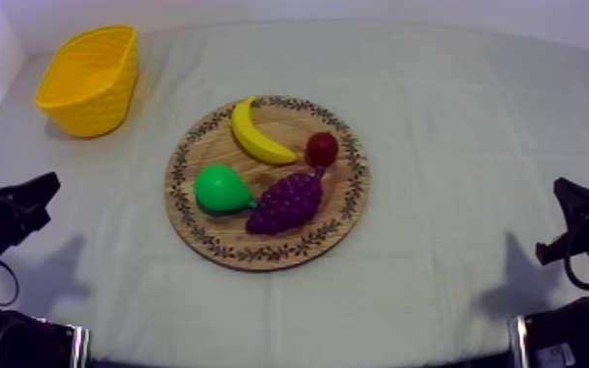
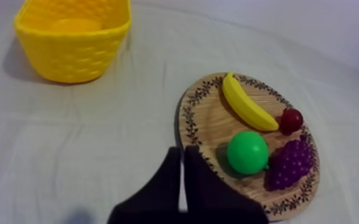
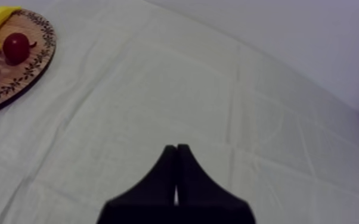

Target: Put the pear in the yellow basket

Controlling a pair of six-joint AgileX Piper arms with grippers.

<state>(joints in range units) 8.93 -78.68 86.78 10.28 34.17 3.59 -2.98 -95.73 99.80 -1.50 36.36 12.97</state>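
Pear point(image 1: 220, 188): on board point(image 1: 175, 182), left part
Basket point(image 1: 91, 93): far left
Left gripper point(image 2: 180, 152): pressed together
Right gripper point(image 3: 176, 147): pressed together

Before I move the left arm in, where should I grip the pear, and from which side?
Probably the pear's round green body, from above with the left pincer, now shut. Its narrow end points at the grapes close by, so close on the sides facing the banana and the board's near rim, where bare wood shows.
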